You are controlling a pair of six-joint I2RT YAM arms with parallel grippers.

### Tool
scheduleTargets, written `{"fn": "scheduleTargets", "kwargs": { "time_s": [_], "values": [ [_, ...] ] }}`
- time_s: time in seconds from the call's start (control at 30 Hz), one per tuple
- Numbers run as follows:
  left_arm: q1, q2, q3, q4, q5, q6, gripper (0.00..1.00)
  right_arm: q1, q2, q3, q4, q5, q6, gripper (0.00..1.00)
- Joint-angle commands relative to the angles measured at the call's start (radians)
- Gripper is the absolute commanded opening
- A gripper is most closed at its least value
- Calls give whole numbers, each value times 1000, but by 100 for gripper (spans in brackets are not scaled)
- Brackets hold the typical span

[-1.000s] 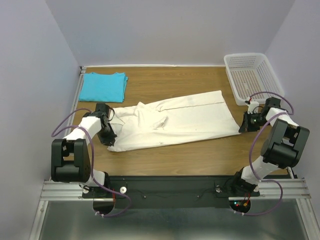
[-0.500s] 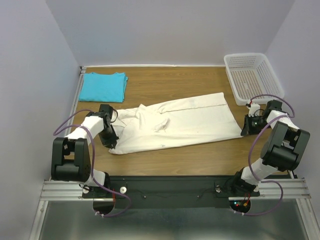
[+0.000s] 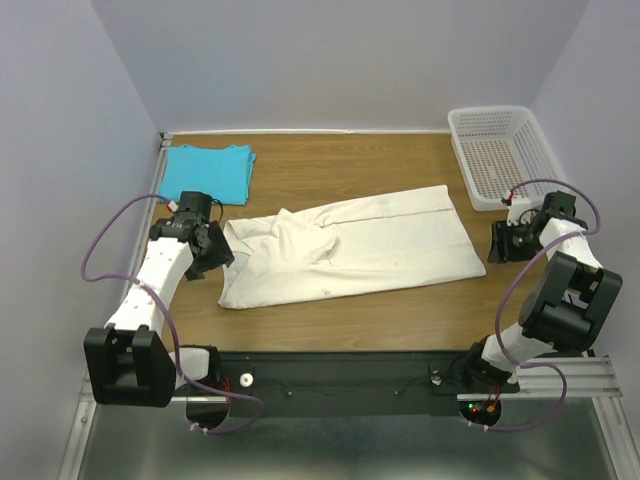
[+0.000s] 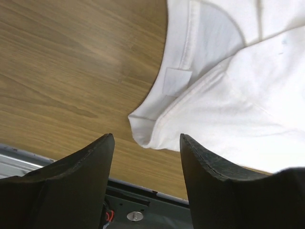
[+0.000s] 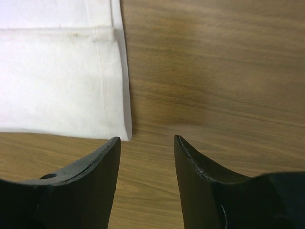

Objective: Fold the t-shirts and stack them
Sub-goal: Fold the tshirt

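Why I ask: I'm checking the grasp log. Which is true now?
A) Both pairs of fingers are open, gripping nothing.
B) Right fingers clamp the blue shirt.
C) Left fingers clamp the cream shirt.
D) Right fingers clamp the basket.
A: the left fingers and right fingers both stand apart, and the cream shirt lies loose beyond their tips.

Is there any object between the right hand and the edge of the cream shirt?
Nothing visible. The right hand, jaws open, hangs over the bare table just beside the hem corner of the cream shirt. The white basket stands farther back, off that path.
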Motion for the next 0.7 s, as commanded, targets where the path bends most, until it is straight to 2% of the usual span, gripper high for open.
{"fn": "scheduleTargets", "kwargs": {
  "time_s": [0.0, 0.07, 0.1, 0.13, 0.23, 0.27, 0.33, 0.4, 0.67],
  "values": [
    [15, -99, 86, 82, 19, 26, 73, -7, -45, 80, 22, -55, 7, 55],
    [28, -115, 85, 234, 71, 22, 75, -7, -54, 89, 19, -137, 7, 55],
    [34, -109, 66, 295, 157, 28, 75, -7, -52, 95, -1, -250, -1, 55],
    [38, -93, 62, 384, 168, 28, 74, -6, -51, 100, -14, -305, -17, 55],
    [69, 27, 48, 506, 248, 30, 73, -2, -31, 102, -31, -486, -42, 54],
    [95, 85, 42, 574, 323, 28, 70, 7, -22, 111, -31, -516, -50, 54],
    [115, 127, 31, 641, 360, 22, 68, 19, -13, 125, -30, -573, -53, 54],
    [124, 173, 25, 710, 395, 17, 68, 65, -2, 167, -30, -588, -38, 52],
    [170, 277, -11, 842, 450, -22, 65, 273, 162, 378, 91, -323, 211, 49]
  ]
}}
